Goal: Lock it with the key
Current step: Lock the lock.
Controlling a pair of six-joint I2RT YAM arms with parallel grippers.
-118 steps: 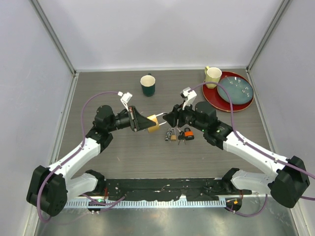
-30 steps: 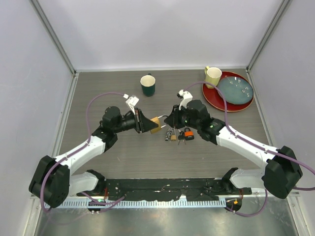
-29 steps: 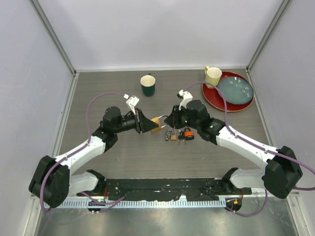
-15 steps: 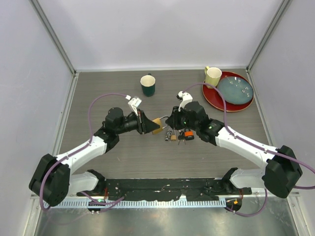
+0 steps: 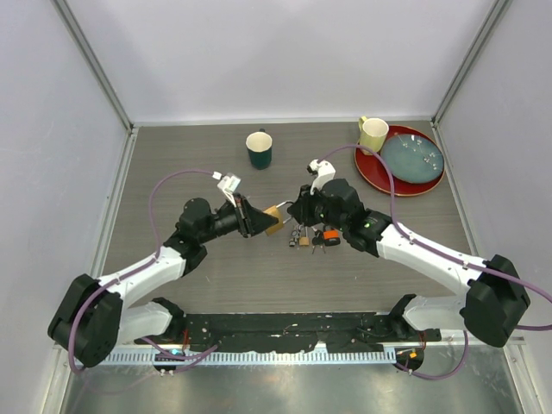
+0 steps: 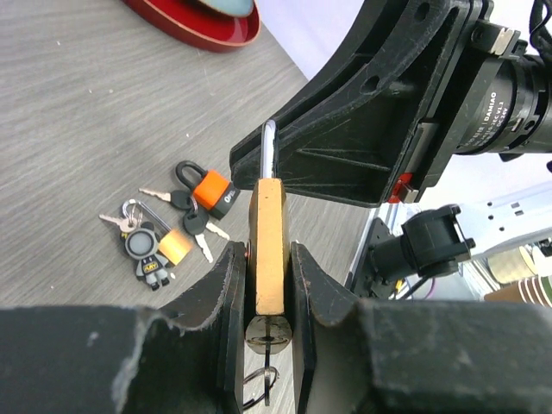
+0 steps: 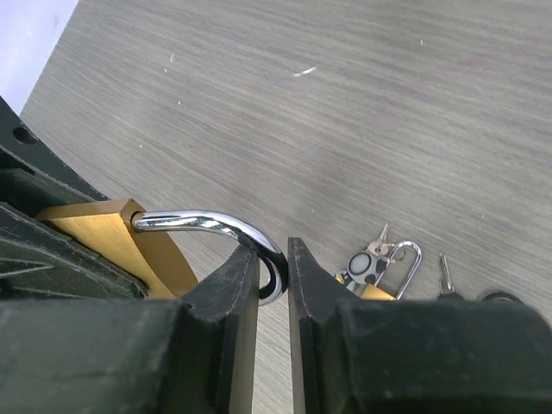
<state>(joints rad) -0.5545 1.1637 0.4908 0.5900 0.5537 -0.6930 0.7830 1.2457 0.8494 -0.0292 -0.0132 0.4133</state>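
Padlock shackle [image 7: 207,222] — between right pincer [image 7: 273,269]

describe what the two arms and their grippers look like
Both arms match: the left arm and right arm have white links and black joints, with a purple cable looping to each wrist. The left gripper and right gripper are black and wedge-shaped, a white camera mount behind each.

Grey wood-grain table [image 5: 172,155] enclosed by plain white walls [image 5: 276,52].
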